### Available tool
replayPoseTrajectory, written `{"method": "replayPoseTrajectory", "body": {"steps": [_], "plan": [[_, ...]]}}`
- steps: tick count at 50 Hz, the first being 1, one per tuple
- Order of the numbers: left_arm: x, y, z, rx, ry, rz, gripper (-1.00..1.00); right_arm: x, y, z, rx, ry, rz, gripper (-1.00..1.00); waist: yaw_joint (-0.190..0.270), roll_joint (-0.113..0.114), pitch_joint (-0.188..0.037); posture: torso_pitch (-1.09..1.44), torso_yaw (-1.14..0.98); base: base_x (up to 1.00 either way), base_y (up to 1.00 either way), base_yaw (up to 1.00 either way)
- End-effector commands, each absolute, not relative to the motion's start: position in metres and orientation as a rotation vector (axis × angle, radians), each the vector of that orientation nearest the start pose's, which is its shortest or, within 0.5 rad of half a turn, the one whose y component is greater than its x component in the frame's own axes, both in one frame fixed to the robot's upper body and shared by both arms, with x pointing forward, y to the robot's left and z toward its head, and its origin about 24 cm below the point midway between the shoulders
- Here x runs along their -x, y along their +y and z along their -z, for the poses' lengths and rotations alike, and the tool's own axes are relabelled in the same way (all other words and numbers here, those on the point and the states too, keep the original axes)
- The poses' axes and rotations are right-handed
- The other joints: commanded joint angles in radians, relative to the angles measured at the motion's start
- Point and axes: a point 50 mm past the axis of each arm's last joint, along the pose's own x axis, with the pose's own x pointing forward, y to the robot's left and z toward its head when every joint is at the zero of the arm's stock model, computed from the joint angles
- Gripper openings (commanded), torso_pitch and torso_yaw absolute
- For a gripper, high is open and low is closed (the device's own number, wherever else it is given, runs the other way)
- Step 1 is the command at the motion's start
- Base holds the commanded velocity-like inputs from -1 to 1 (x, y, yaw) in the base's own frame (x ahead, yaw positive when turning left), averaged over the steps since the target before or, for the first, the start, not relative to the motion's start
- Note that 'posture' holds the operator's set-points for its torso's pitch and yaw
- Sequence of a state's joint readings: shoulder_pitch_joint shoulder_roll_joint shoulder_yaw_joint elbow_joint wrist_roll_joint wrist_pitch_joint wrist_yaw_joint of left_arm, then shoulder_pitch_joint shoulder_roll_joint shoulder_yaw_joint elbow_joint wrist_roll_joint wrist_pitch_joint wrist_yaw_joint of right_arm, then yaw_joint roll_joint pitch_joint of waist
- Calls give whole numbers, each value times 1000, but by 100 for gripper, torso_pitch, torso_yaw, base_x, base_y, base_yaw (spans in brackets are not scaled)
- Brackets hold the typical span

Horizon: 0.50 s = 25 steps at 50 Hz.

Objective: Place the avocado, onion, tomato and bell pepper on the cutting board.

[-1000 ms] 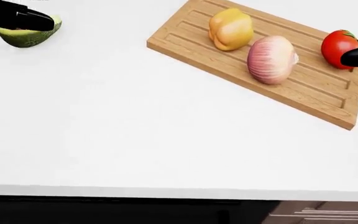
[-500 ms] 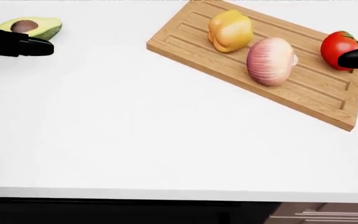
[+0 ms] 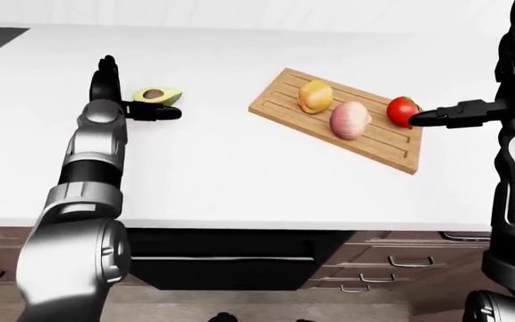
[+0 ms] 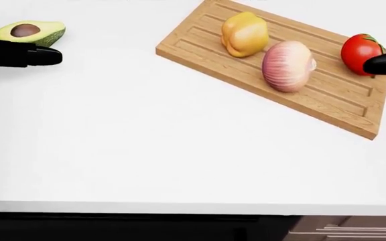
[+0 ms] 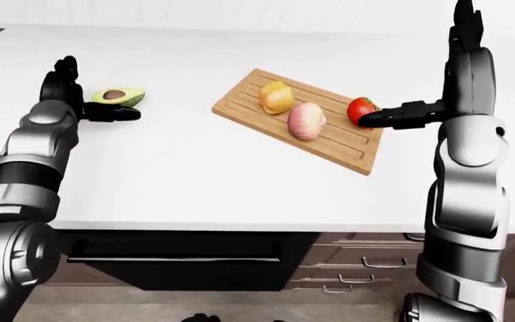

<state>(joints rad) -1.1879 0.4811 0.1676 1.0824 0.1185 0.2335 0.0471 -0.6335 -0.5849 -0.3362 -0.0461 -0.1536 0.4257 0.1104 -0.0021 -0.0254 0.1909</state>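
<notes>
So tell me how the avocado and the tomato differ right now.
The avocado lies on the white counter, off the cutting board; the tomato sits on the board's right end. The avocado is a green cut half showing its pit; the tomato is red, round and whole. Each has a robot hand beside it.

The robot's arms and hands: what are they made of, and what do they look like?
Both arms are chunky, glossy silver-grey shells in rounded segments, joined by black bands at the joints. The left arm and right arm match. The left hand and right hand are matte black, with slim rounded fingers. No cables, sleeves or markings show.
</notes>
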Motion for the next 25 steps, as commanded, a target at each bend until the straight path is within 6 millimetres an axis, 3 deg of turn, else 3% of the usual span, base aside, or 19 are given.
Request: {"method": "replayPoseTrajectory", "body": {"steps": [1,18,25], "plan": [[-413,258,-244,-298,-20,-345,100,-298,-290,-286,538,-412,404,100,0,-2,-35,28,0,0,0,0],[-417,249,-236,-290,-17,-303,100,-299,-289,-284,541,-409,402,100,2,0,-38,28,0,0,0,0],[-417,246,-236,-300,-20,-286,56,-299,-290,-284,541,-407,401,100,4,0,-39,28,0,0,0,0]]}}
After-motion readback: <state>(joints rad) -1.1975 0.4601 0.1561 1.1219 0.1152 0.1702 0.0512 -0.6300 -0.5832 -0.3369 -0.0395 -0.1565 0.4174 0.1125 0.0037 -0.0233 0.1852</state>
